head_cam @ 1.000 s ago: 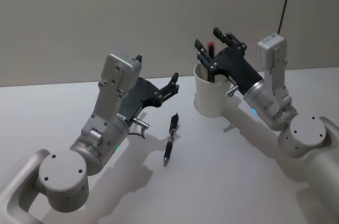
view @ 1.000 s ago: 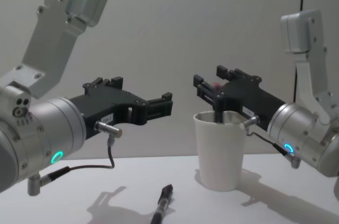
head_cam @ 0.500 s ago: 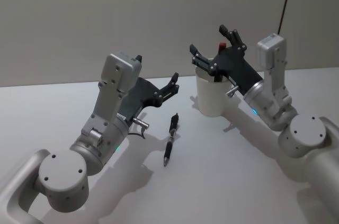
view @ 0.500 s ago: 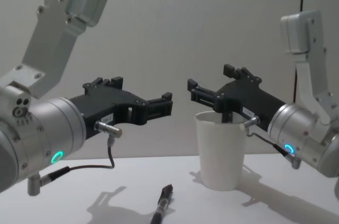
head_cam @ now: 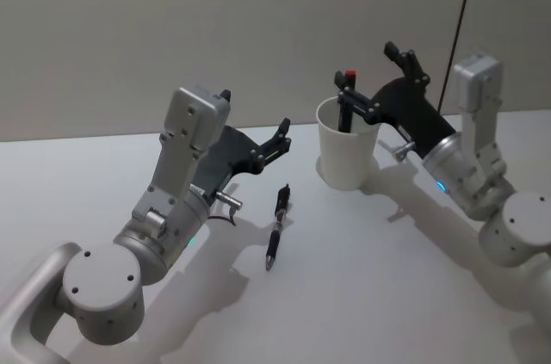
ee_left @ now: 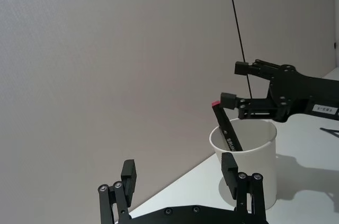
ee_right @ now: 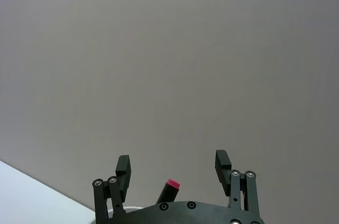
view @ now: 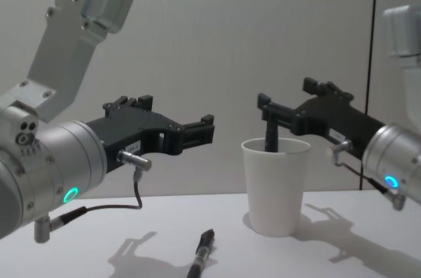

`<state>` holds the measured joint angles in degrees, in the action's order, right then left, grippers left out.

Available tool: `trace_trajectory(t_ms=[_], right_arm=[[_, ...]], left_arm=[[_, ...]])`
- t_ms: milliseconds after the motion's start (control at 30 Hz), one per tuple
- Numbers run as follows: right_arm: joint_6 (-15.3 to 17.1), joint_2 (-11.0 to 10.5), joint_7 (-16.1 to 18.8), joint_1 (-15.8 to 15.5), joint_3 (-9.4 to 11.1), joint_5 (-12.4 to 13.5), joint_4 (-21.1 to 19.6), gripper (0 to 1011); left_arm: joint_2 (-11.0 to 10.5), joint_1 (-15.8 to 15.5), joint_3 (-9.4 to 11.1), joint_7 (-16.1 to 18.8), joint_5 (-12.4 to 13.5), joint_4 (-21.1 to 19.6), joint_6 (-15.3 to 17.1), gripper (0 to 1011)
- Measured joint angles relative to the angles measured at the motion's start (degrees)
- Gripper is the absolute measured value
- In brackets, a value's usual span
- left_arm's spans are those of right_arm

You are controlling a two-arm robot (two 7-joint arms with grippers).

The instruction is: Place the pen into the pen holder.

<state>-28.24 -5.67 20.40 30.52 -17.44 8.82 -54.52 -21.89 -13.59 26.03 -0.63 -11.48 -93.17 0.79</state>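
The pen holder (head_cam: 346,153) is matt white paper; my left claw (ee_left: 178,166) and right claw (ee_right: 172,160) look matt black plastic; the worktop (head_cam: 362,295) smooth white

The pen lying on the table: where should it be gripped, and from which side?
Grip the pen at mid-barrel, coming down from above. It lies flat on the table, so only its top and long sides are free, and the fingers should close across its narrow width. The open left tool is probably the nearer one.
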Motion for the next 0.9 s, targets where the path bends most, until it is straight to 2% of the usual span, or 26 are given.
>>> trace_trajectory(t_ms=[433, 900], right_arm=[[5.2, -4.2, -2.7, -7.7, 2.2, 2.8, -11.8, 1001], [10.4, -7.5, -8.4, -14.9, 3.9, 5.1, -20.4, 1002]], left_arm=[[0.0, 0.0, 0.0, 0.0, 0.0, 0.0, 0.0, 1001], [0.0, 0.0, 0.0, 0.0, 0.0, 0.0, 0.0, 1001]])
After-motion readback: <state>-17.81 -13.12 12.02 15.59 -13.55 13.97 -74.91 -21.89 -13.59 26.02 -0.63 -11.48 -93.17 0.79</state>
